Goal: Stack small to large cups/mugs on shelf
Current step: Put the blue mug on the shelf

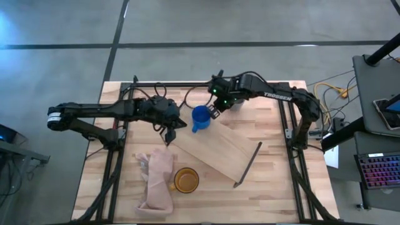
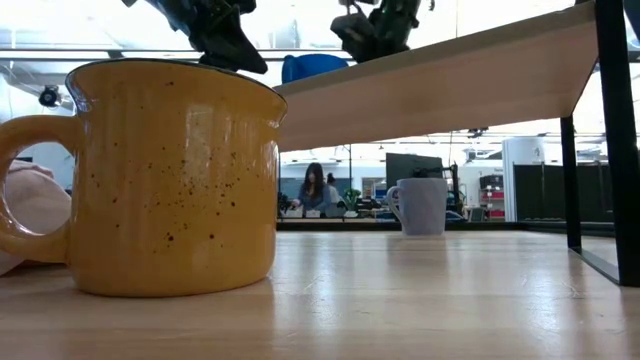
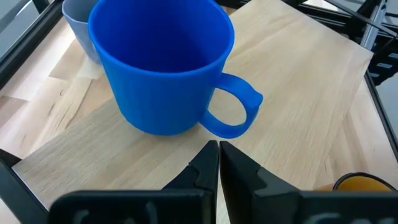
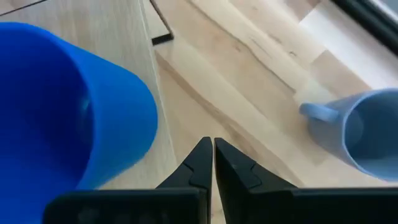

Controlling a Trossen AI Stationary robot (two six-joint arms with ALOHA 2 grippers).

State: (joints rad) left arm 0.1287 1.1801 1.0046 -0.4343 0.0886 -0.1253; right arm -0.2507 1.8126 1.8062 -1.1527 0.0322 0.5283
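Note:
The bright blue mug (image 1: pixel 200 117) stands upright on its base on the far-left end of the light-wood shelf (image 1: pixel 222 150), which lies slantwise across the table. Its handle (image 3: pixel 236 115) points toward my left gripper (image 3: pixel 218 149), which is shut and empty just short of the handle. My right gripper (image 4: pixel 213 146) is shut and empty beside the blue mug's wall (image 4: pixel 93 118), on its far-right side. The grey-blue mug (image 4: pixel 367 134) stands on the tabletop behind the shelf and also shows in the low view (image 2: pixel 422 205). The yellow-orange mug (image 1: pixel 185 180) stands on the table near the front.
A pale pink cloth (image 1: pixel 156 181) lies crumpled left of the yellow-orange mug. The shelf's black end frame (image 1: pixel 247 165) stands at its near-right end and shows in the low view (image 2: pixel 603 130). Black rails (image 1: pixel 289 125) run along the table's sides. A person (image 2: pixel 313 190) is in the room beyond.

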